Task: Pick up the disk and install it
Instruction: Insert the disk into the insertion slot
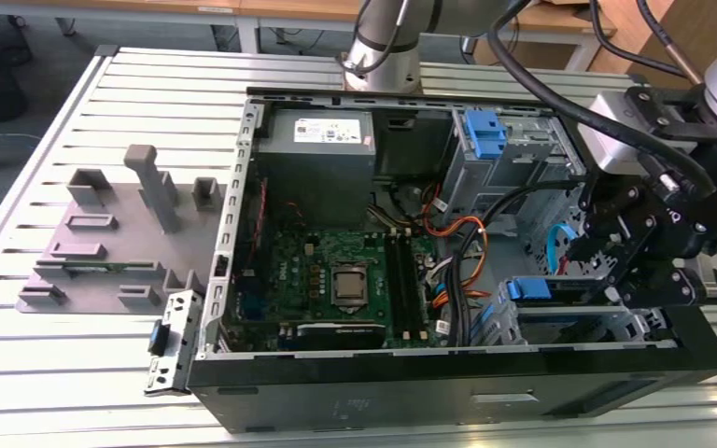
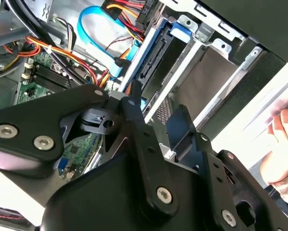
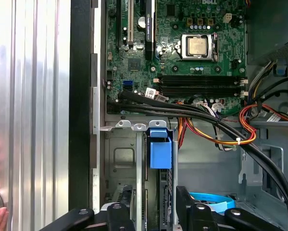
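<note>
On the exterior view's left, a grey fixture (image 1: 97, 233) with upright blocks lies on the slatted metal table (image 1: 35, 140), just beside the open computer case (image 1: 458, 383). Inside the case, the grey power supply box (image 1: 321, 140) sits at the far side, with the green motherboard (image 1: 321, 271) nearer the camera. Further to the exterior view's right, a tall blue latch piece (image 1: 485, 135) stands in its metal cage, and orange and black cables (image 1: 465, 252) run down past the board. The disk (image 1: 540, 289) is in the drive cage (image 1: 583, 327) at the case's near corner on the exterior view's right, standing on edge in a slot. In the first wrist view its blue carrier tab (image 3: 160, 149) pokes up at the cage's rim. The black gripper (image 1: 608, 271) hangs directly over that cage. Its jaws stand parted to either side of the disk's edge and are clamped on nothing. In the second wrist view a person's hand (image 2: 283, 130) rests on the table outside the case.
</note>
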`<state>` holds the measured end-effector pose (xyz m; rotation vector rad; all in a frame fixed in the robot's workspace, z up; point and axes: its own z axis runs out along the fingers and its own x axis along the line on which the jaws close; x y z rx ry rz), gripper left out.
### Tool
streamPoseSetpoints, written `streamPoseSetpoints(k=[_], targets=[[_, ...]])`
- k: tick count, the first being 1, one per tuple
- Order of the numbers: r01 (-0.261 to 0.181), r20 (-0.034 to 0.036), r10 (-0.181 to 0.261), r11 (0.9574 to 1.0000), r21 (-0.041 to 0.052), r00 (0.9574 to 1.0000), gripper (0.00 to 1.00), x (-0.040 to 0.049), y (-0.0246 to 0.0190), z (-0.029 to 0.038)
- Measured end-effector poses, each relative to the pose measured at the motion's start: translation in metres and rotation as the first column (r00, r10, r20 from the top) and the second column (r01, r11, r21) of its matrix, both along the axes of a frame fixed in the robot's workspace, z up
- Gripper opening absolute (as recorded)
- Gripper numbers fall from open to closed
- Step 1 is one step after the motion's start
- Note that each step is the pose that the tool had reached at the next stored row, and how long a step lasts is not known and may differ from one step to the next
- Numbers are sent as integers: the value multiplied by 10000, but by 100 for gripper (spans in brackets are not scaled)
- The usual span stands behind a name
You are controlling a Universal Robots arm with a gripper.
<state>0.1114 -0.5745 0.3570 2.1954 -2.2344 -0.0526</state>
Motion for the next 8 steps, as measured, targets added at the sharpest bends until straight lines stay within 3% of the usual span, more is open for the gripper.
streamPoseSetpoints(k=[8], targets=[[-3,90,2,10000,96,10000,48,-6,18,-17]])
